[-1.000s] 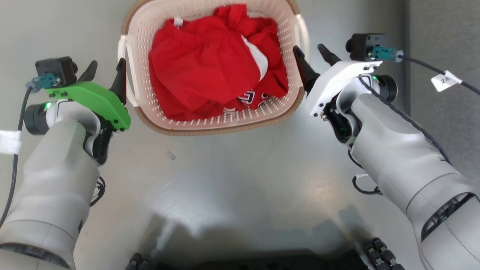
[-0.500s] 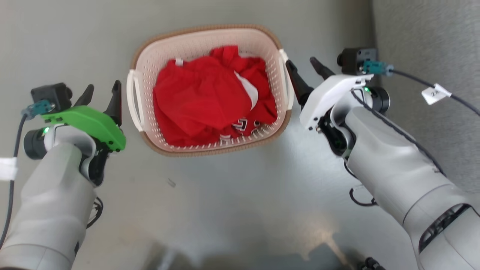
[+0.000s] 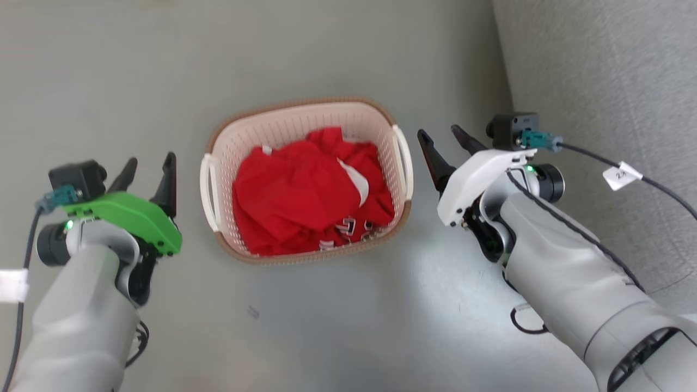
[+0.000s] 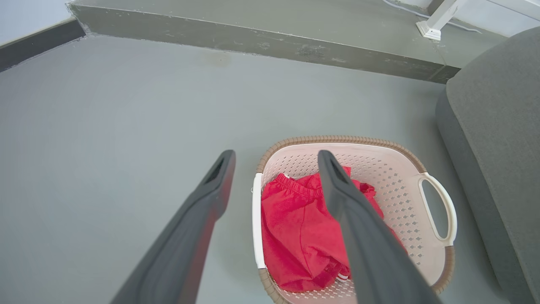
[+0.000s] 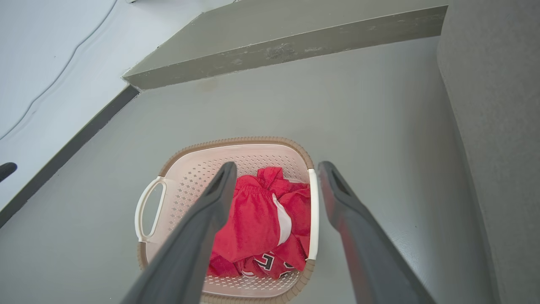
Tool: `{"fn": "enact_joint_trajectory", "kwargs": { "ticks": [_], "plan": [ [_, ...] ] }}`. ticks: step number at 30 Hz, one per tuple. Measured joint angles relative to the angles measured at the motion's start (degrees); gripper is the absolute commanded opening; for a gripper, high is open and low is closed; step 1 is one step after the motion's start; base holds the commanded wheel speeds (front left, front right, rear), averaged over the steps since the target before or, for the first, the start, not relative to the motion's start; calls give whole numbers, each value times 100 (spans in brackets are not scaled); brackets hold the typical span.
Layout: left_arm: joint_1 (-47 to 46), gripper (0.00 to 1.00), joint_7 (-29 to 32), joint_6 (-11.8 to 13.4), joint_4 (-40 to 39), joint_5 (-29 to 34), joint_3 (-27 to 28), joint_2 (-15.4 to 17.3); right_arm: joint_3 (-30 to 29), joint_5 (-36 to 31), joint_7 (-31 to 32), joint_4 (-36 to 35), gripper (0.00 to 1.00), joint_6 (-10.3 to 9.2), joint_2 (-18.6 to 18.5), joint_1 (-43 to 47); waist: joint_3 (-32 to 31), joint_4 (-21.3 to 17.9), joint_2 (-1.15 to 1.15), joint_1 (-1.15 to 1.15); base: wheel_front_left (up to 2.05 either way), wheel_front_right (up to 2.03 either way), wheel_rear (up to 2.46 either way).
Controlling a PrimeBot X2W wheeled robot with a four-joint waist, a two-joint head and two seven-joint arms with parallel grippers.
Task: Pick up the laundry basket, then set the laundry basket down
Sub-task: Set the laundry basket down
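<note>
The laundry basket (image 3: pixel 294 126) stands on the grey floor, cream, perforated, with a brown rim and a white loop handle on each side. Red clothes (image 3: pixel 305 196) lie bunched inside it. My left gripper (image 3: pixel 151 159) hangs open to the left of the left handle (image 3: pixel 207 185), apart from it. My right gripper (image 3: pixel 437 130) hangs open just right of the right handle (image 3: pixel 405 163), not touching it. In the left wrist view the left gripper (image 4: pixel 276 154) stands open above the basket (image 4: pixel 392 185). In the right wrist view the right gripper (image 5: pixel 277 164) stands open above the basket (image 5: pixel 198 177). Nothing is between either pair of fingers.
A grey upholstered seat (image 3: pixel 599 81) rises close to the right of the basket. A low step (image 4: pixel 253 38) crosses the floor beyond it, with a pale wall (image 5: pixel 50 50) to the left. A tagged cable (image 3: pixel 621 175) trails from my right wrist.
The head view has pulled up and back, so the basket looks smaller and lower in it. Both open grippers, close beside the handles before, now stand farther from them.
</note>
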Motion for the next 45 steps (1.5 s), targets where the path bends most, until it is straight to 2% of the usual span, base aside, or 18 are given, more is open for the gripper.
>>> {"fn": "enact_joint_trajectory", "kwargs": {
  "ticks": [4, 12, 18, 20, 26, 32, 45],
  "plan": [
    [254, 100, 0, 0, -156, 76, 113, -5, -119, -149, 0, -130, 100, -16, -30, 172, -295, -5, 0, 0, 0, 0, 0],
    [792, 100, 0, 42, -512, 310, 341, -57, -463, -450, 0, -435, 100, -202, -209, 528, -892, -3, 0, 0, 0, 0, 0],
    [1122, 100, 1, 80, -783, 501, 397, -158, -461, -692, 0, -628, 100, -200, -227, 1047, -1320, 9, 0, 0, 0, 0, 0],
    [1278, 100, 1, 163, -989, 606, 535, -158, -587, -802, 0, -848, 100, -212, -227, 1198, -1514, 20, 0, 0, 0, 0, 0],
    [1561, 100, 0, 313, -1582, 736, 1003, -100, -994, -1063, 0, -1454, 100, -404, -268, 1317, -1833, 2, 0, 0, 0, 0, 0],
    [1863, 100, 0, 403, -2194, 1000, 1270, -120, -1464, -1412, 0, -2065, 100, -559, -511, 1651, -2049, -47, 0, 0, 0, 0, 0],
    [2548, 100, -16, 595, -3429, 1619, 1903, -253, -2135, -2182, -1, -3285, 100, -658, -538, 2480, -2205, 8, 0, 0, 0, 0, 0]
  ]
}}
